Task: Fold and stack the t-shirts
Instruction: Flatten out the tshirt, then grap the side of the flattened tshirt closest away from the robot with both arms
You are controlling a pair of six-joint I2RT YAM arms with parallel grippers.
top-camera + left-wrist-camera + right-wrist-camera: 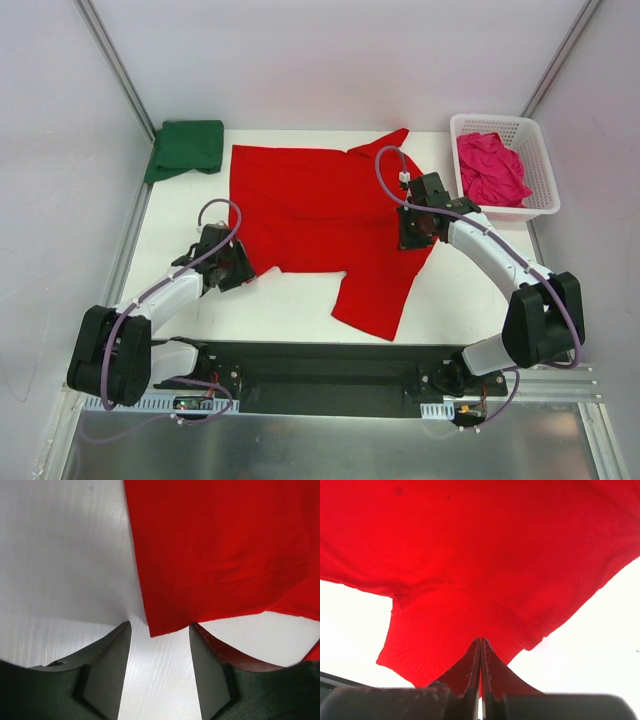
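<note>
At the middle of the table [290,300] the red t-shirt [300,210] lies spread mostly flat, its near-right part running out toward the near edge as a loose flap. The left gripper [238,270] sits low at the shirt's near-left hem corner. In the left wrist view its jaws stand apart with that corner lying between them, cloth not touched on either side; judged as lined up to pinch the corner for a fold. The right gripper [415,228] is over the right side of the shirt. Its wrist view shows the two fingers pressed together with red cloth lying flat below the tips, so it reads as shut and empty, hovering above the red shirt near a sleeve. The green t-shirt [188,146] rests folded at the far-left corner, likely parked as the base of the stack. The magenta t-shirt [490,168] lies crumpled in the white basket [490,120] at far right, not yet folded. Hard to make out: the green shirt's left edge overhangs the table, extent hidden. Both wrist views cut the red shirt off.
</note>
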